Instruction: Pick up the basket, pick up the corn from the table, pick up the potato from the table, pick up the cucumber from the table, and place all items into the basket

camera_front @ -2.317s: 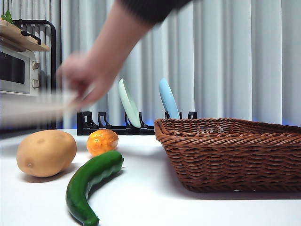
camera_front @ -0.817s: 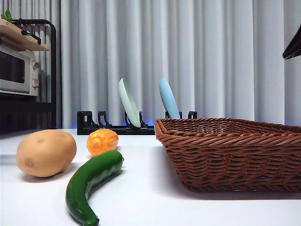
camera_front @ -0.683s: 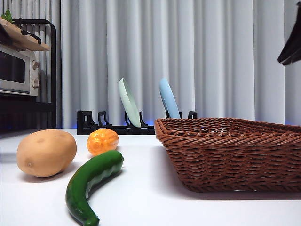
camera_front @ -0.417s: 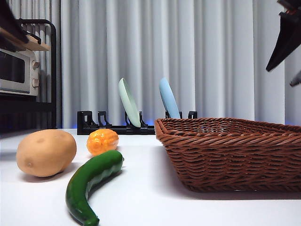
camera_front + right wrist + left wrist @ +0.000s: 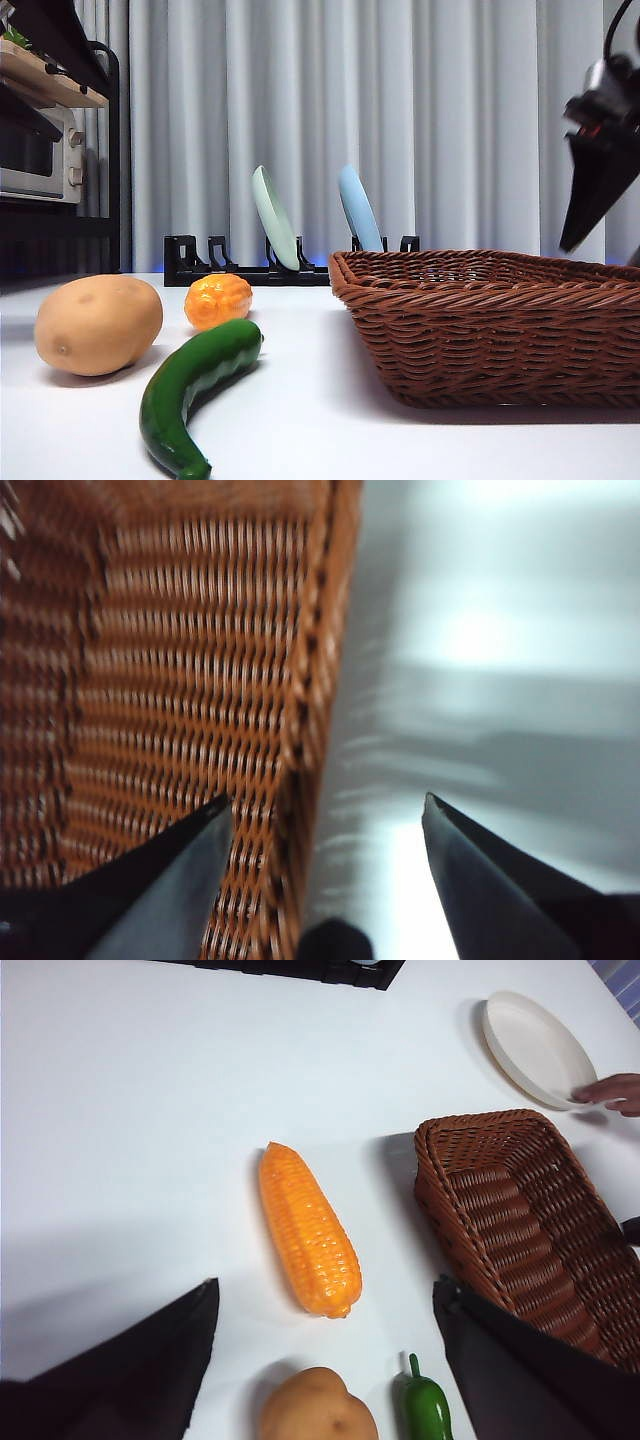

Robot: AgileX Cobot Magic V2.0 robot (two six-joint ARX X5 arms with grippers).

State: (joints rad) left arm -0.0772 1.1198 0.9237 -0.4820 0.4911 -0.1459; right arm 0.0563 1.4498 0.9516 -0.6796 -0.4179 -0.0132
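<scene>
Front view: one basket (image 5: 490, 325) at lower right of frame, one potato (image 5: 98, 324) at lower left, one corn (image 5: 218, 300) just behind it, one cucumber (image 5: 192, 390) at bottom centre-left, all on the table (image 5: 300, 420). Two plates (image 5: 272, 218) stand in a black rack (image 5: 245, 268) mid-frame. Right gripper (image 5: 598, 190) is at the right edge, above the basket's far end. Right wrist view: right gripper (image 5: 325, 815) jaws apart, straddling the basket rim (image 5: 320, 650), nothing held. Left wrist view: left gripper (image 5: 325, 1300) jaws apart, high over corn (image 5: 306, 1228), potato (image 5: 318, 1407) and cucumber (image 5: 426, 1408); one white plate (image 5: 538, 1046) upper right with a hand (image 5: 612, 1092) on it.
</scene>
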